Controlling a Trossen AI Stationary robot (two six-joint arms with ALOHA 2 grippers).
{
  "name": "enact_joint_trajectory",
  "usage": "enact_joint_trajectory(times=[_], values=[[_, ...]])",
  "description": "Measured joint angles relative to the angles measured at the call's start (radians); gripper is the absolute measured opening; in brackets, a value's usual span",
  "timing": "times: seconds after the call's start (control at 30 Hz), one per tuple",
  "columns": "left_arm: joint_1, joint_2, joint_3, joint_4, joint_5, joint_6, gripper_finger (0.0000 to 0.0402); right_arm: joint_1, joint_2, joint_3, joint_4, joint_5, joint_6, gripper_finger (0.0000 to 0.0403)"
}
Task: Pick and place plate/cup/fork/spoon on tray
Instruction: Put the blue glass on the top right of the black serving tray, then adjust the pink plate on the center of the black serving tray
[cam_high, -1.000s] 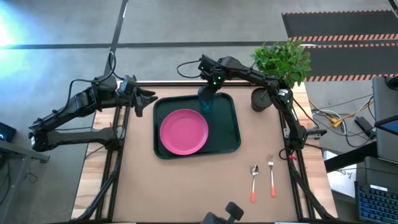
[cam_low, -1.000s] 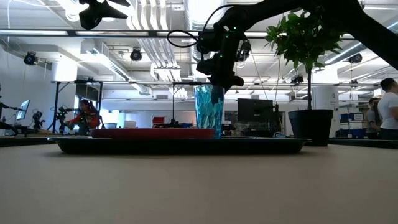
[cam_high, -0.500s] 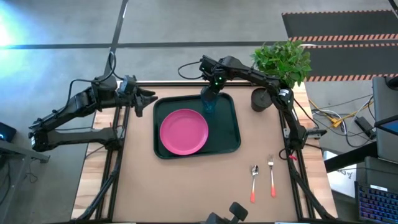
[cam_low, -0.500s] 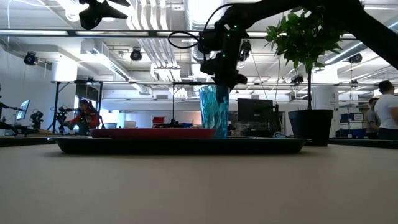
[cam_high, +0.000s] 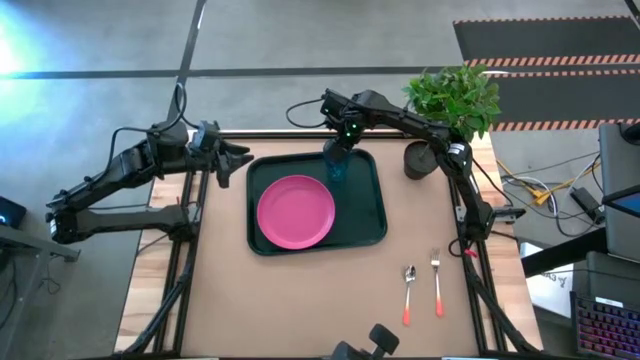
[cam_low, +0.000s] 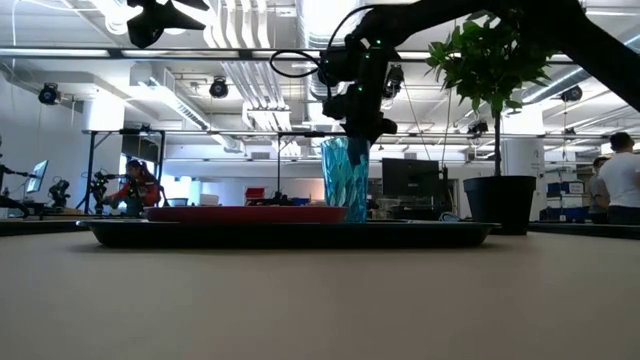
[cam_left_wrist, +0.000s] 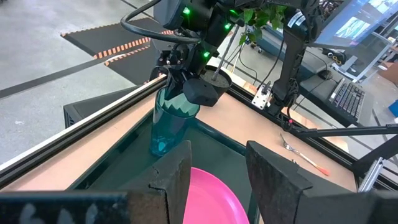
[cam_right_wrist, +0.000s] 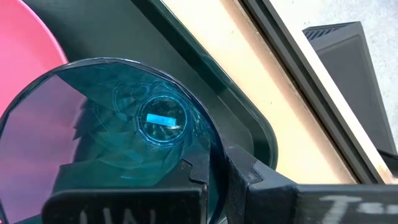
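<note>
The teal ribbed cup (cam_high: 334, 165) stands upright over the far right part of the dark green tray (cam_high: 368, 215), next to the pink plate (cam_high: 296, 211), which lies flat in the tray. My right gripper (cam_high: 339, 150) is shut on the cup from above; the cup also shows in the low view (cam_low: 345, 180) and the right wrist view (cam_right_wrist: 124, 137). The spoon (cam_high: 409, 293) and the fork (cam_high: 437, 283) lie on the table near its right front. My left gripper (cam_high: 245, 160) is open and empty, above the table's far left, off the tray. My right gripper holds the cup's rim (cam_right_wrist: 211, 146) on its far side, one finger (cam_right_wrist: 193, 177) inside the cup and one (cam_right_wrist: 252, 177) outside. The fingers point down from above. The cup is upright with its base at tray level; the tray's rim hides whether it touches.
A dark pot (cam_high: 419, 160) with a green plant stands at the table's far right, close to the right arm. Bare table lies in front of the tray and to its left. People and other benches show in the room beyond the table.
My right gripper has gone a little toward the table's right edge with the cup, which stays upright over the tray, and has then kept still.
</note>
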Motion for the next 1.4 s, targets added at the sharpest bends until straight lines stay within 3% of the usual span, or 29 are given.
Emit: enact_joint_trajectory(times=[0.23,0.57,0.93,1.17,1.4], values=[[0.0,-0.003,0.0,0.0,0.0,0.0,0.0136,0.0,-0.001,0.0,-0.001,0.004,-0.003,0.0015],[0.0,-0.003,0.0,0.0,0.0,-0.003,0.0136,0.001,-0.013,0.0,-0.001,0.006,0.005,0.0066],[0.0,-0.003,0.0,0.001,0.0,-0.003,0.0136,0.049,-0.163,0.001,-0.022,-0.006,0.024,0.0092],[0.0,-0.003,0.0,0.0,0.0,-0.003,0.0136,0.198,-0.328,0.001,-0.165,-0.009,0.149,0.0087],[0.0,-0.003,0.0,0.0,0.0,-0.003,0.0136,0.467,-0.455,-0.003,-0.217,0.0,0.412,0.0086]])
